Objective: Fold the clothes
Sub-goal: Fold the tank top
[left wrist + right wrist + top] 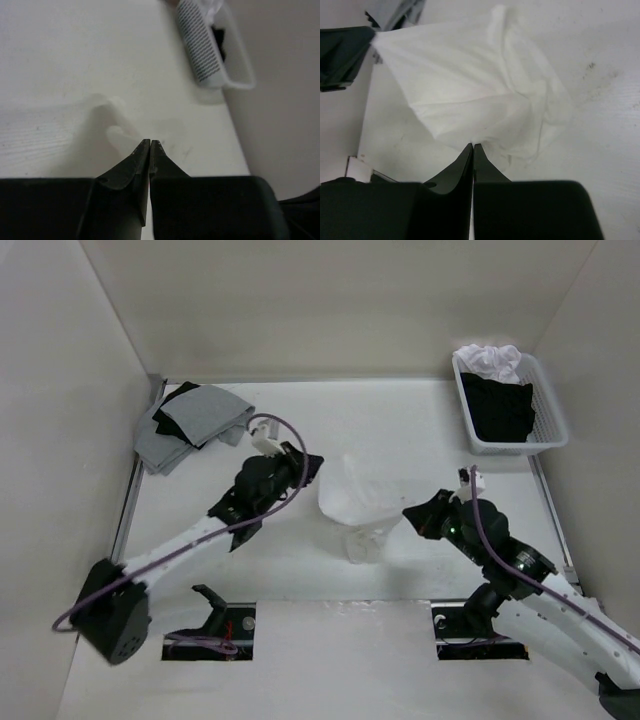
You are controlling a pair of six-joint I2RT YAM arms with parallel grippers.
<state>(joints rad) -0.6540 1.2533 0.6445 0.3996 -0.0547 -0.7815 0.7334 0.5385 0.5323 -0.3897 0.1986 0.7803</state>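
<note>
Nearest the near edge of the table (300, 575), the right gripper (412, 512) is pinching the white camisole (355, 502), its jaws pressed fully together on a bunched edge of the cloth, a little right of the table's middle. Slightly farther in and to the left, the left gripper (310, 468) is clamping the opposite edge, its jaws likewise closed tight on fabric. The camisole is hanging stretched between the two, partly lifted, with its lower folds sagging onto the middle of the table.

By the look of it, the arms are spreading the garment out ahead of the first fold, which is not yet begun. The next move is calling for both arms drawing apart evenly and lowering together, so the thin cloth is lying flat without slipping from either pinch.

Farther off, a grey garment (160, 448) with a black garment (190, 412) on it is lying at the far left corner, and a basket (466, 405) of clothes is sitting at the far right corner
</note>
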